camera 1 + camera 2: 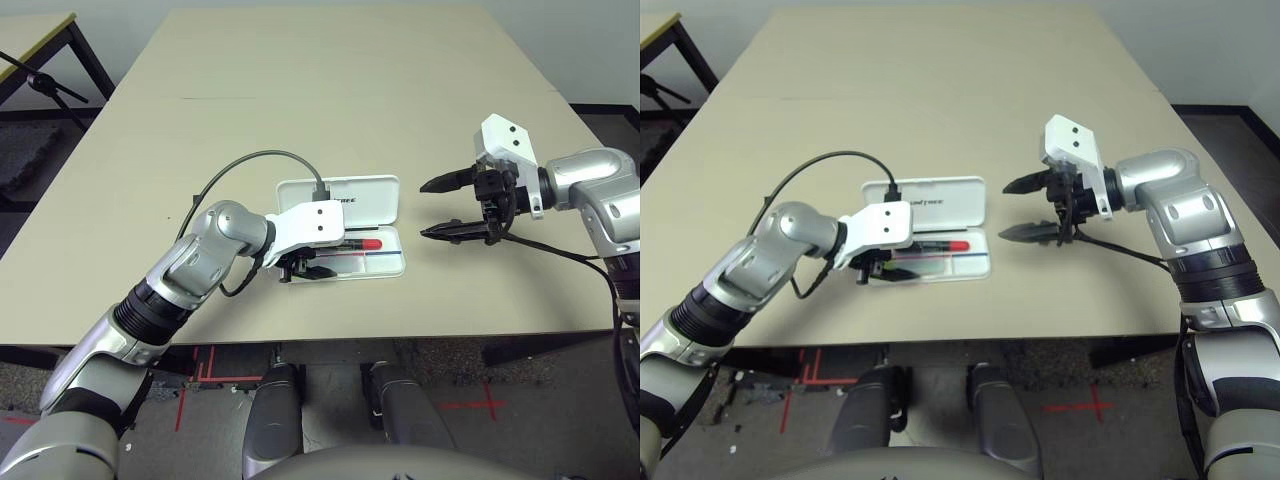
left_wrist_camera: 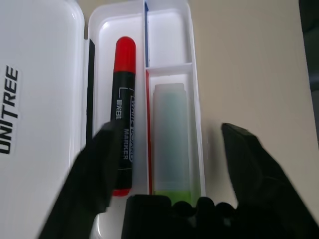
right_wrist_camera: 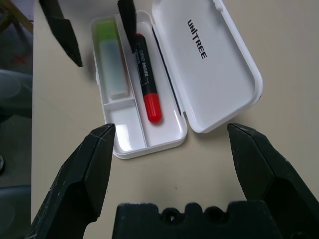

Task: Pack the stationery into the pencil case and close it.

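- Left wrist view: the black two-fingered left gripper is wide apart, holding nothing, maybe having just let go of the pale-green plastic highlighter.
- Highlighter and red-and-black marker lie in the open white plastic case, kept apart by its thin wall.
- Black right gripper is spread and empty, right of the case, perhaps waiting to help shut the far-side lid.

The marker has a black body with white lettering, and its cap and tail end are red. The highlighter shows a pale, milky blue-green along most of its length and bright lime green at one end. The pencil case is white, with dark "UNITREE" lettering on its lid and a line inside that is part red, part blue. A black strip runs along the hinge side. The fingers are black, the arms silver with black bands and white mounts. The tabletop is plain beige. Red lines mark the dark grey floor.
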You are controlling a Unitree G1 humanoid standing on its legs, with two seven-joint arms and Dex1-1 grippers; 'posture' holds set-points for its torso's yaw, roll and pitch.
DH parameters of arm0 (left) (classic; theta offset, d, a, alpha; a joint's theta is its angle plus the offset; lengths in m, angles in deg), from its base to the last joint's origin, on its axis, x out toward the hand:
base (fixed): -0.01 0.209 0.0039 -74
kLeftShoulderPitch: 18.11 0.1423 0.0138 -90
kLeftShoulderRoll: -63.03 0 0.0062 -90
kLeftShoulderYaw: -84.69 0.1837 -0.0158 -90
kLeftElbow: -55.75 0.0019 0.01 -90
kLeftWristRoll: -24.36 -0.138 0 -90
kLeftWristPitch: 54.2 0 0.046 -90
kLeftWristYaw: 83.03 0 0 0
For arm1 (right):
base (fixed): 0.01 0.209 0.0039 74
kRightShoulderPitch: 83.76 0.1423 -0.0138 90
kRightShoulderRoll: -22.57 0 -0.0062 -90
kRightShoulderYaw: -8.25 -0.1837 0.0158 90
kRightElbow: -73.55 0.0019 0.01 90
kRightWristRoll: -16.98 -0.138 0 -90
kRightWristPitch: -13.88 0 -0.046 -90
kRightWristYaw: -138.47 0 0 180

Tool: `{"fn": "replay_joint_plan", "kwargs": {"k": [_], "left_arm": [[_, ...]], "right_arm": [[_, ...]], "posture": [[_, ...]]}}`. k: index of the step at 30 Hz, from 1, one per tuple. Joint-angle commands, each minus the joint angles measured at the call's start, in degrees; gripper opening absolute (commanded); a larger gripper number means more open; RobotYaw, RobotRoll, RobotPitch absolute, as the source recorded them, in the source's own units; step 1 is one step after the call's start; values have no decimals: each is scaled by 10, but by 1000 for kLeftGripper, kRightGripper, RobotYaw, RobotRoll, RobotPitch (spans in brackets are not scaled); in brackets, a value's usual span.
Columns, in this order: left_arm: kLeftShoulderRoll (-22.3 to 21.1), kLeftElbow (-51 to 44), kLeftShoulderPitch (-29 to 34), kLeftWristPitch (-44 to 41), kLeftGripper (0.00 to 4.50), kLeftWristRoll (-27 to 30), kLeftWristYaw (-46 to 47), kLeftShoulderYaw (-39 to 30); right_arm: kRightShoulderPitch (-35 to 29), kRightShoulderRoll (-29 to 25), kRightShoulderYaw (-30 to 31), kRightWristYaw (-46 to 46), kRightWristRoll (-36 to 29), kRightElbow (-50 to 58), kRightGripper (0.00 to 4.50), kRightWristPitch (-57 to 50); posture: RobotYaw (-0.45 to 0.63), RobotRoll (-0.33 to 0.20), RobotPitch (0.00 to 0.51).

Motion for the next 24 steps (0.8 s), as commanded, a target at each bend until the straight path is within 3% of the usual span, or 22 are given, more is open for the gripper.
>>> {"fn": "replay_joint_plan", "kwargs": {"k": [1, 7, 11, 15, 19, 24], "left_arm": [[-12, -32, -1, -5, 4479, 25, -11, -28], [-66, -98, -6, -38, 4479, 130, -42, -154], [-135, -120, 16, -47, 4479, 182, -72, -223], [-169, -120, 36, -44, 4479, 200, -73, -246], [-172, -122, 39, -44, 4479, 206, -61, -243], [-174, -122, 49, -42, 4479, 202, -47, -236]], "right_arm": [[3, 2, 3, -3, 4, -5, 4500, 7], [0, -4, -1, -6, 4, -7, 4500, 8], [-6, -6, -3, -4, 2, -4, 4500, 6], [-9, -4, -2, -2, 2, -5, 4500, 6], [-8, -4, -2, -2, 1, -5, 4500, 3], [-16, -20, -19, 54, 4, 21, 4500, -84]], "posture": [[-9, 0, 134], [-12, 0, 137], [-10, 0, 139], [-3, 0, 139], [3, 0, 139], [6, 0, 141]]}}
